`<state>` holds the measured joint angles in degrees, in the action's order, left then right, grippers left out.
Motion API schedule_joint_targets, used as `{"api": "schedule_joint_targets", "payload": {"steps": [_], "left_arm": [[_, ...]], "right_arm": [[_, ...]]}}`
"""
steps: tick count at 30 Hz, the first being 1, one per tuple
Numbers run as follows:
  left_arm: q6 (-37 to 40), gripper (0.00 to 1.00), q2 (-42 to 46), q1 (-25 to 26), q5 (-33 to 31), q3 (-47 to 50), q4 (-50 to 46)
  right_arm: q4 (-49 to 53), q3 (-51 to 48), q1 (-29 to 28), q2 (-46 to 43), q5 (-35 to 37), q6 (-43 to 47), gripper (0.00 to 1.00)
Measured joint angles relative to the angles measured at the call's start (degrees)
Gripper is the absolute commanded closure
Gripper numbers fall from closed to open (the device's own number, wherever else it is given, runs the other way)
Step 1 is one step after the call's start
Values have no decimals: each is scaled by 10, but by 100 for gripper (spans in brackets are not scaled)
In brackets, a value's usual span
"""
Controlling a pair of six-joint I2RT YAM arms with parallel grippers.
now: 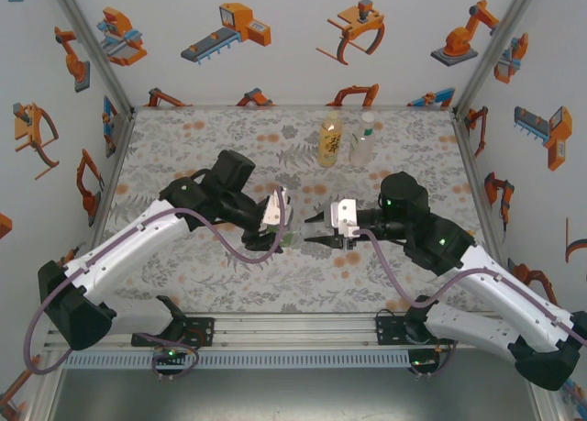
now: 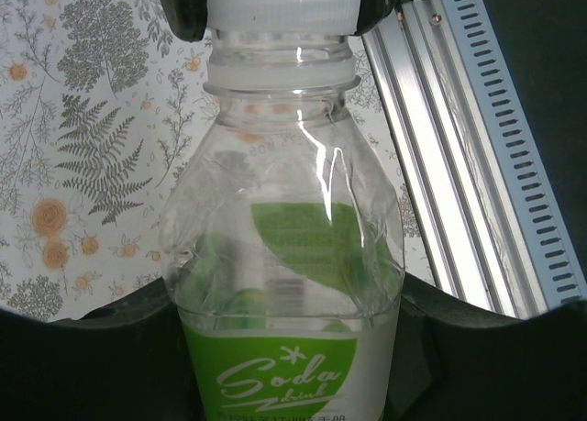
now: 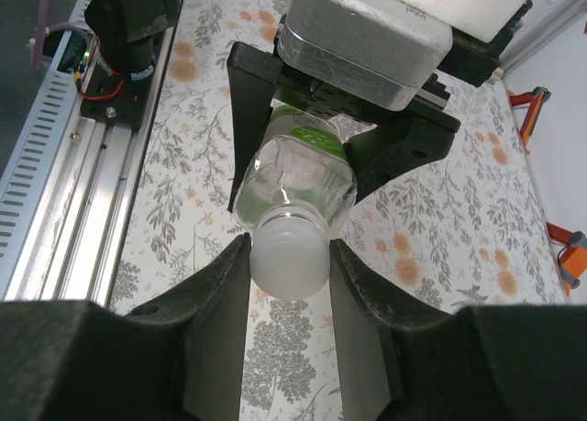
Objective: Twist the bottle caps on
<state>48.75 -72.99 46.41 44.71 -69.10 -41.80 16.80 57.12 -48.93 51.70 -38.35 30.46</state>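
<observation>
"Soda" on green label [image 2: 275, 375] of bottle [image 2: 280, 228]

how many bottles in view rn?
3. Green-labelled soda bottle is held mid-table by the left gripper, with the right gripper on its white cap. The yellow-labelled amber bottle and slim clear bottle stand together at the far edge. None seem hidden.

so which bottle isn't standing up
the green-labelled soda bottle, held sideways, left jaws on its body, right jaws on its white cap; the amber bottle and slim clear bottle stand upright at the back
</observation>
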Motion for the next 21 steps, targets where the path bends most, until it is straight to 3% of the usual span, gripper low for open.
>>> {"api": "schedule_joint_targets", "payload": {"steps": [21], "left_arm": [[4,100,75,0,11,30,39]], "right_arm": [[-183,-62,-4,-24,-61,-102,100]]}}
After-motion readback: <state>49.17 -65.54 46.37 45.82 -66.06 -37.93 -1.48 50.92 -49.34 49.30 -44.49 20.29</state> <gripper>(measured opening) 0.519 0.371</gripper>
